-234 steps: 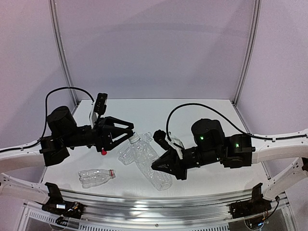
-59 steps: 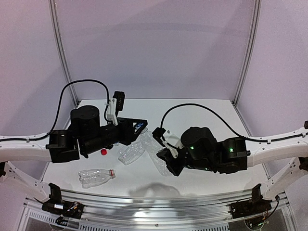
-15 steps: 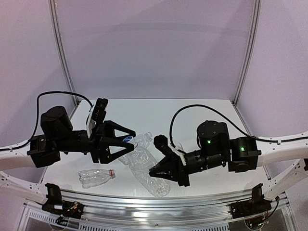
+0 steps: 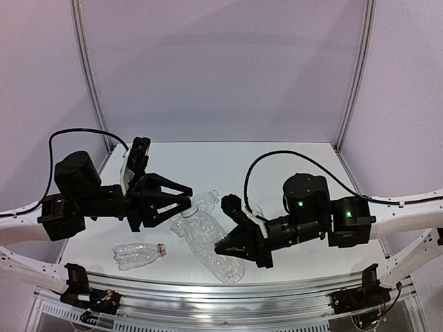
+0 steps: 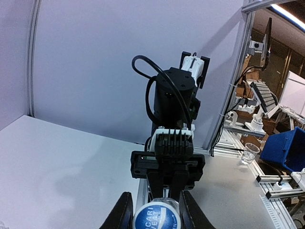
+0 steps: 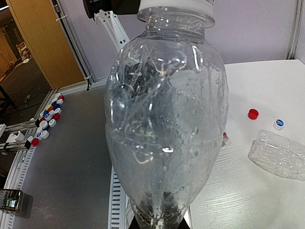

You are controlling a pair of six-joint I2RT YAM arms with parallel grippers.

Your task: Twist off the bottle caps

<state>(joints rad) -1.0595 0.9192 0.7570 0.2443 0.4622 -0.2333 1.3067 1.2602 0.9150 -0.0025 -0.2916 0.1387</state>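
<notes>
A large clear bottle (image 4: 211, 238) is held off the table, slanting from near right up to far left. My right gripper (image 4: 232, 250) is shut on its lower body, which fills the right wrist view (image 6: 167, 119). Its white cap (image 6: 175, 5) has a blue printed top (image 5: 157, 218) and sits on the neck. My left gripper (image 4: 188, 200) is shut on this cap, one finger on each side (image 5: 122, 212). A loose red cap (image 6: 253, 113) and a loose white cap with a blue top (image 6: 279, 124) lie on the table.
A small clear bottle with a red neck ring (image 4: 140, 253) lies at the near left. A crushed clear bottle (image 4: 181, 223) lies under the held one, also seen in the right wrist view (image 6: 281, 155). Several loose caps (image 6: 47, 121) lie on the grey surface beyond the table edge.
The left gripper's fingers have closed in on the cap since half a second ago. The right arm and the bottle have hardly moved.
</notes>
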